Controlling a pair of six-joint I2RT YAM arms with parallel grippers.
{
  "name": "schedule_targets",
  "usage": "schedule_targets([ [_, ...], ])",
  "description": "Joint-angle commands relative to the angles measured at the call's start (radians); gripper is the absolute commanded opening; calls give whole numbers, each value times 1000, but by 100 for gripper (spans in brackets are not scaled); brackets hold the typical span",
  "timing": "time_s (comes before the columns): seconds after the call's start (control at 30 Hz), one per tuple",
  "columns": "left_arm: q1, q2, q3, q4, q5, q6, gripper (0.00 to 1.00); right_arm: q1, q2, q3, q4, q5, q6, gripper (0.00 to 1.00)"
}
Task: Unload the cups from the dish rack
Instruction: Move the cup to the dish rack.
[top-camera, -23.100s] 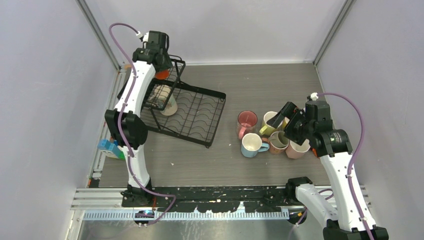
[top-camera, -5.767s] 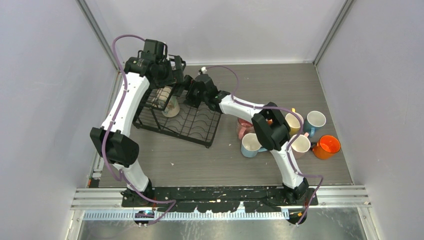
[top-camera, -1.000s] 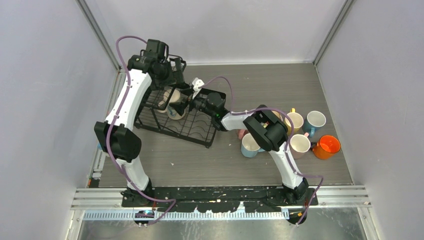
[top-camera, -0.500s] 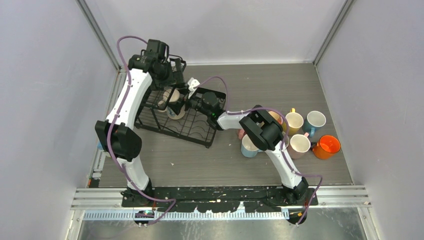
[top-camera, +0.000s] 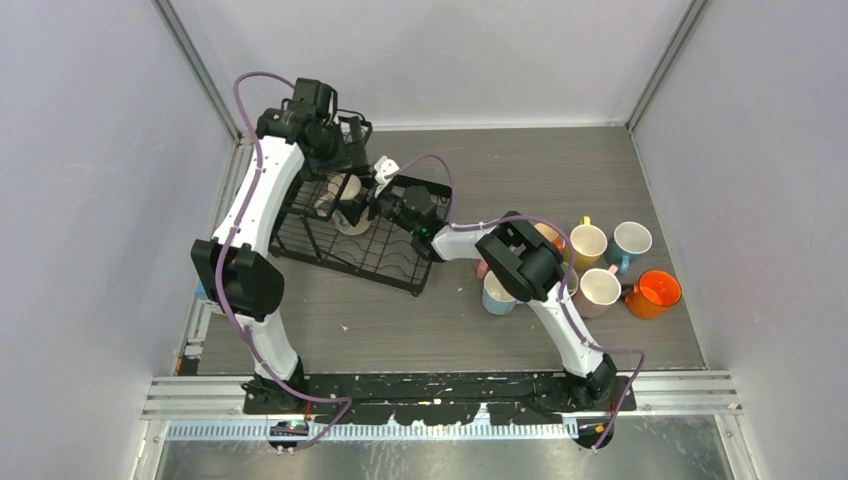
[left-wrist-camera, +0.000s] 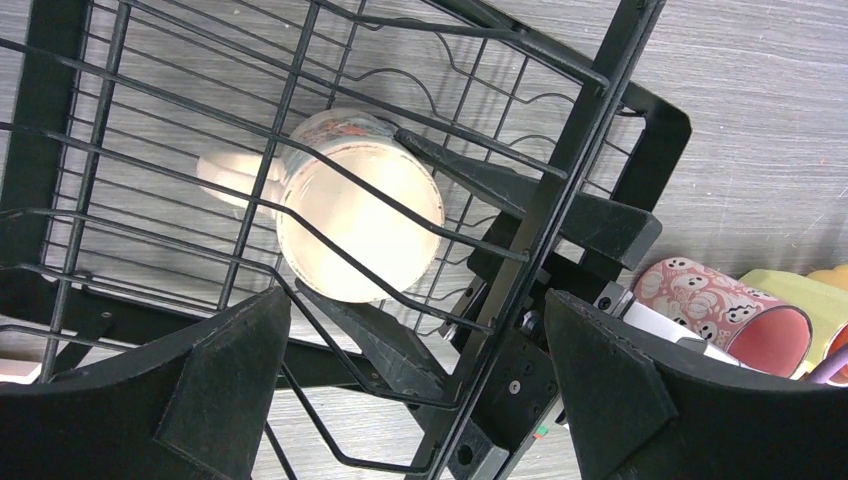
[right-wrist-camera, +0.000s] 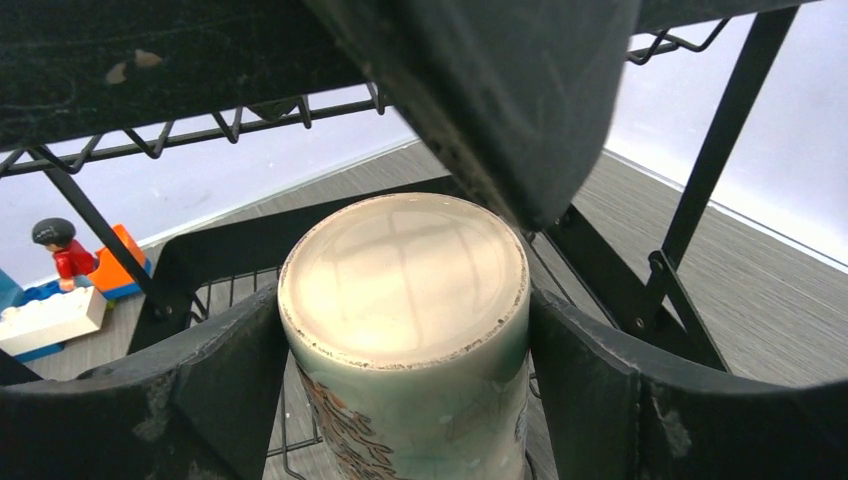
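Standing bottom-up inside the dish rack (top-camera: 400, 255), the beige mug (right-wrist-camera: 405, 275) is being straddled by the right gripper (right-wrist-camera: 405, 330), reaching in from the mug's right. Its fingers (right-wrist-camera: 230, 380) are lying wide against either side; a firm grip cannot be told. The left gripper (left-wrist-camera: 415, 300) is being held above, spread wide and empty.

Colours we can make out
Black dish rack (top-camera: 400, 255); cream mug (left-wrist-camera: 360, 215), reddish print on its side; pink mug (left-wrist-camera: 735, 315), lower right of left wrist view, white faces.
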Motion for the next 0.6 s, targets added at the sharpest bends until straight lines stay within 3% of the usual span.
schedule_targets([
  [0.0, -5, 9, 48, 31, 22, 1, 100, 18, -39, -13, 67, 55, -50, 69],
  [0.3, -5, 21, 92, 32, 35, -11, 100, 20, -156, -127, 74, 82, -68, 39],
  [0.57, -5, 25, 114, 36, 45, -19, 100, 20, -238, -226, 91, 116, -67, 28],
])
